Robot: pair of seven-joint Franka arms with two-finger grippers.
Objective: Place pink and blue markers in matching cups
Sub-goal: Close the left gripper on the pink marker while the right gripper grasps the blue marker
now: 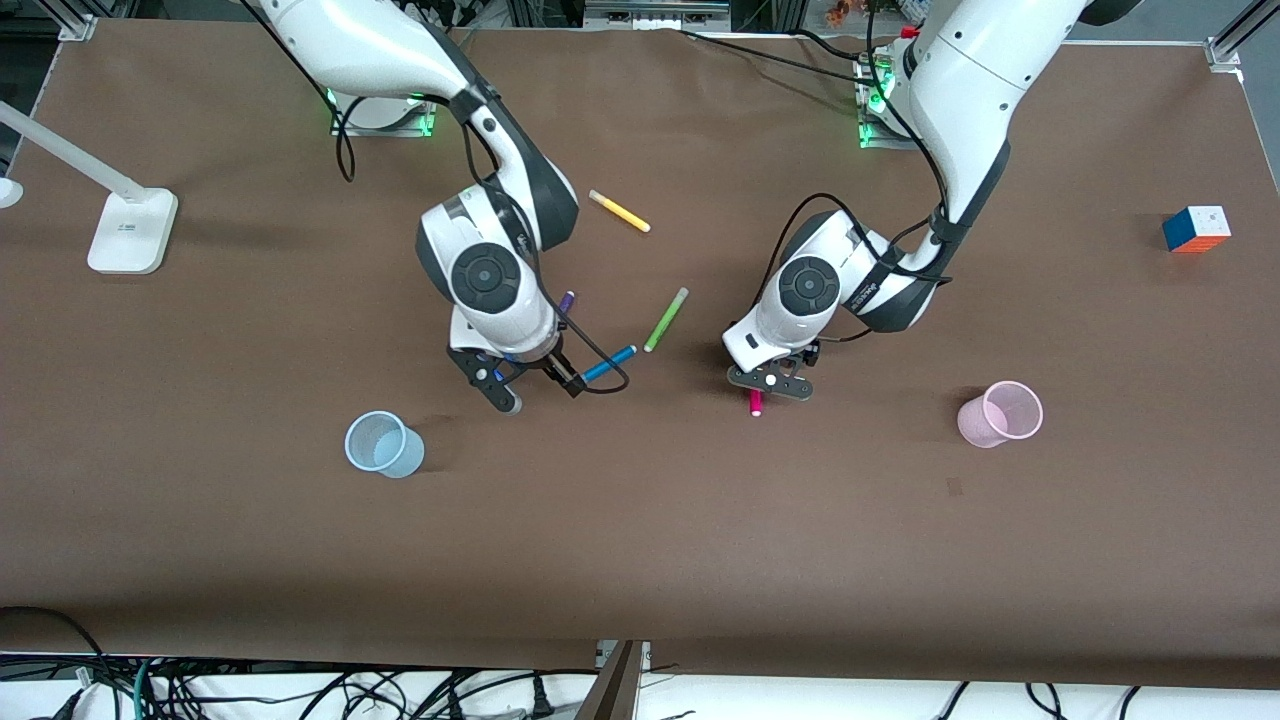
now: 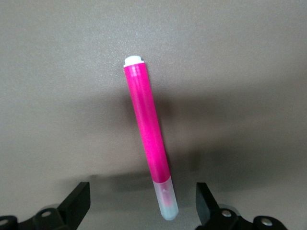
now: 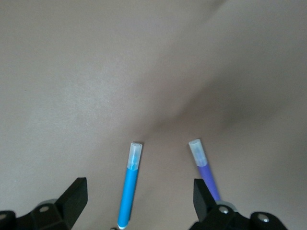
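slim magenta-pink felt-tip marker (image 2: 147, 139) flat on brown cloth desk (image 1: 640, 560), directly under left tool (image 1: 771, 388), between its spread fingers, not yet pinched. slim bright blue felt-tip marker (image 3: 129, 189) flat on desk too, under right tool (image 1: 527, 384), fingers spread around it. dark purple marker (image 3: 205, 168) just beside the blue one, close to one fingertip (image 3: 204, 199); could get caught in the squeeze.

likely light, stiff, smooth plastic barrels, prone to roll or swivel if pinched off-centre. best taken mid-barrel on the coloured part, not the pale cap end.

both arms bent down over desk middle, wrists pointing tools straight down, low over the markers.

pale blue translucent mesh cup (image 1: 383, 444) upright toward right arm's end, nearer the front camera than the blue marker. pale pink translucent mesh cup (image 1: 1000, 413) upright, toward left arm's end, well apart from the pink marker. both cups look empty. lime green marker (image 1: 666, 319) between the two arms, untouched.
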